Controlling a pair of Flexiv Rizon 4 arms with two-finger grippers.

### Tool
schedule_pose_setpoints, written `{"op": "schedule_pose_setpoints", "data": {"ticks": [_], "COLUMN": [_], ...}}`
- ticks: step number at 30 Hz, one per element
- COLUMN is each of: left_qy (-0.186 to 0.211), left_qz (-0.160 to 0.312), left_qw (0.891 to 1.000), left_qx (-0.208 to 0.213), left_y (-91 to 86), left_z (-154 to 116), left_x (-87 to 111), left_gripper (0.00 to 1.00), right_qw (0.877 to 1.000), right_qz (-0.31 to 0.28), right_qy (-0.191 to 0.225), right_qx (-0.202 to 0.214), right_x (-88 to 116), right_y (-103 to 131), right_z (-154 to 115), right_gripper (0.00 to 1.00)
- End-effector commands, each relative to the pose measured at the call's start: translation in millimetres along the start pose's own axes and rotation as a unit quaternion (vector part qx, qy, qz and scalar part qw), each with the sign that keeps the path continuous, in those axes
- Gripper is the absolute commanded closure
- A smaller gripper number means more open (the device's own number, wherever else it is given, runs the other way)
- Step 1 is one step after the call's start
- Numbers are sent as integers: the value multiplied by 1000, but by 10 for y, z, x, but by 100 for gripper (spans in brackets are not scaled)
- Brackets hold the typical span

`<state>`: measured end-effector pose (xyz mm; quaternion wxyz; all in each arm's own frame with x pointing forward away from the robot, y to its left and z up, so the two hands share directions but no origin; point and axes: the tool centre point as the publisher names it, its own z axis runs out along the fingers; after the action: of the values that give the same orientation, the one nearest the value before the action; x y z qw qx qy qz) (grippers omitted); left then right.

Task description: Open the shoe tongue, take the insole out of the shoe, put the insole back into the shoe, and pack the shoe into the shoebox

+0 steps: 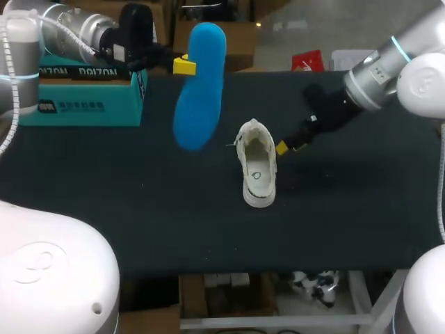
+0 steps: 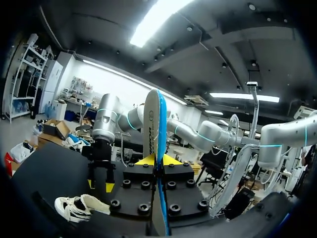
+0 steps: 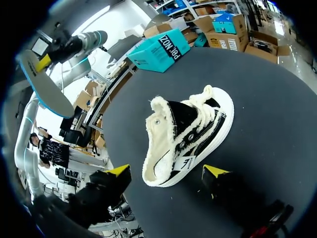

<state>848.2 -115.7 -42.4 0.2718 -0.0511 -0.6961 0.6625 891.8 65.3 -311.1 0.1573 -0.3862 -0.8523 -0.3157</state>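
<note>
The insole [image 1: 200, 87], upper middle of the head view, is bright blue with a pale grey underside. The shoe [image 1: 256, 163] at centre is cream inside, with black canvas sides and a white sole. The table [image 1: 361, 209] is black, the shoebox [image 1: 83, 104] at upper left is teal with a dark lettered band, and the left gripper [image 1: 184, 65] and right gripper [image 1: 283, 147] have yellow tips.

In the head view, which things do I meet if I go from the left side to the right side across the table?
Shoebox → insole, held up above the table → shoe → right gripper.
</note>
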Motion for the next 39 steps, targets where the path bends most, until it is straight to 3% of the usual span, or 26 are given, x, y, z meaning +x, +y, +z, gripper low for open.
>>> {"op": "schedule_pose_setpoints", "data": {"ticks": [1, 5, 8, 11, 12, 21, 29, 35, 39], "left_qy": [-139, -158, -159, -156, -156, -152, -119, -74, -52], "left_qz": [-11, -38, -61, -74, -76, -81, -33, -40, -63], "left_qw": [990, 986, 984, 983, 983, 982, 992, 996, 995], "left_qx": [17, 37, 49, 60, 62, 70, 31, 39, 52], "left_y": [-67, -75, -24, 2, 7, 47, 284, 533, 666], "left_z": [146, 215, 255, 266, 269, 379, 395, 205, 87], "left_x": [85, 65, 20, 2, 4, 64, 33, -155, -372], "left_gripper": [100, 100, 100, 100, 100, 100, 100, 100, 100], "right_qw": [1000, 1000, 997, 986, 984, 985, 984, 979, 979], "right_qz": [-1, -1, 65, 149, 148, 146, 149, 147, 147], "right_qy": [-1, -1, 28, 61, 79, 70, 80, 115, 110], "right_qx": [-3, -3, -19, -44, -53, -57, -57, -83, -85], "right_x": [15, 15, 44, 63, 85, 127, 152, 296, 403], "right_y": [-31, -31, -92, -218, -241, -249, -236, -197, -180], "right_z": [-14, -14, -58, -109, -121, -150, -142, -127, -79], "right_gripper": [0, 0, 0, 0, 0, 0, 0, 0, 0]}}
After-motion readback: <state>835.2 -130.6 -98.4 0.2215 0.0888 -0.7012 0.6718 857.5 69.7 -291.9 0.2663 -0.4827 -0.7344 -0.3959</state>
